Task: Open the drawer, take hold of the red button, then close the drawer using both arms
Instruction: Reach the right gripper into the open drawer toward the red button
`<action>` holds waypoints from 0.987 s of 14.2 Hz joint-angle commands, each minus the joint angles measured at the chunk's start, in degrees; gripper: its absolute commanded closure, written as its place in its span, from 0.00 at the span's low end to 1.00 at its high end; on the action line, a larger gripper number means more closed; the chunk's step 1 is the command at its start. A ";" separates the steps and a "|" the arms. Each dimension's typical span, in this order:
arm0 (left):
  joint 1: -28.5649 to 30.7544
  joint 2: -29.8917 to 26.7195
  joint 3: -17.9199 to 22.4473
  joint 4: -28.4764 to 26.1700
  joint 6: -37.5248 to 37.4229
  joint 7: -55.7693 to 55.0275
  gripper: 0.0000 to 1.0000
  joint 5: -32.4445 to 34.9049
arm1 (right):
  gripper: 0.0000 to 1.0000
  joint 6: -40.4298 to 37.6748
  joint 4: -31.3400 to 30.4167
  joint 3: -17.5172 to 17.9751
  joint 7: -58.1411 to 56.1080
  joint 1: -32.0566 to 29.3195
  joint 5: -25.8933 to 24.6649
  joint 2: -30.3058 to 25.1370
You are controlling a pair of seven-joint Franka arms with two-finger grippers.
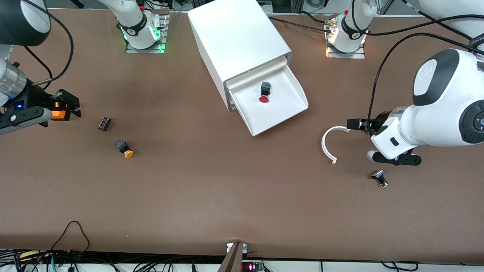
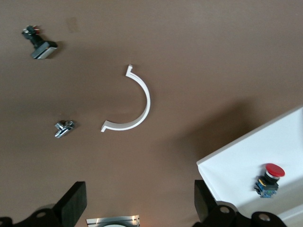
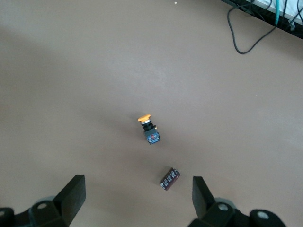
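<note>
Brown tabletop holds the open drawer (image 1: 278,104), and my left claw (image 2: 137,208), spread empty, could knock the red button (image 1: 264,92) away.

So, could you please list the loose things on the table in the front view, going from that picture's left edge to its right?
Orange box → small dark block → orange-capped button → red-capped button in the open drawer → white curved piece → small black and silver part.

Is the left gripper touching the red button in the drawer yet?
Apart. In the front view the left gripper hangs open over bare table beside the white arc piece, well clear of the red button lying in the open drawer.
</note>
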 commanded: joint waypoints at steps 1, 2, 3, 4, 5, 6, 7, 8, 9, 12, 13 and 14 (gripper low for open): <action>-0.21 -1.31 0.27 -1.17 -0.33 -1.32 0.00 2.04 | 0.00 -0.47 1.11 0.10 -0.66 0.90 -0.86 1.89; 0.06 -1.65 0.79 -1.16 -0.24 -1.23 0.00 1.95 | 0.00 -0.73 1.02 0.19 -0.31 1.08 -1.13 4.43; 0.67 -2.09 1.32 -1.16 0.02 -1.23 0.00 1.95 | 0.00 -2.04 0.76 0.11 -0.65 0.99 -0.09 5.93; 1.54 -2.10 1.41 -1.16 0.11 -0.89 0.00 1.95 | 0.00 -2.49 0.23 0.19 -0.57 0.91 0.45 5.77; 2.51 -2.10 1.41 -1.16 0.29 -0.62 0.00 2.30 | 0.01 -2.84 0.49 0.28 0.30 1.43 2.19 5.60; 2.95 -2.10 1.33 -1.08 0.38 -0.53 0.00 2.99 | 0.01 -3.45 0.67 0.37 0.57 2.48 2.82 5.59; 3.05 -2.10 1.33 -1.08 0.99 -0.53 0.00 3.35 | 0.01 -3.46 0.84 0.46 1.01 3.88 3.61 5.59; 3.05 -2.10 1.33 -1.16 2.04 -0.53 0.00 3.53 | 0.01 -3.11 0.93 0.37 3.10 5.89 4.75 5.68; 3.05 -2.10 1.33 -1.25 2.22 -0.53 0.00 3.53 | 0.01 -2.85 0.93 0.37 7.74 8.09 5.37 5.94; 3.13 -2.01 1.41 -1.34 2.40 -0.53 0.00 3.53 | 0.01 -1.44 2.24 0.37 21.97 15.03 6.77 7.52; 3.05 -2.01 1.41 -1.43 2.40 -0.53 0.00 3.53 | 0.01 -1.35 3.47 0.37 27.76 17.49 8.35 8.66; 3.05 -2.01 1.41 -1.51 2.40 -0.53 0.00 3.53 | 0.01 -1.35 5.05 0.37 32.52 19.69 9.32 10.06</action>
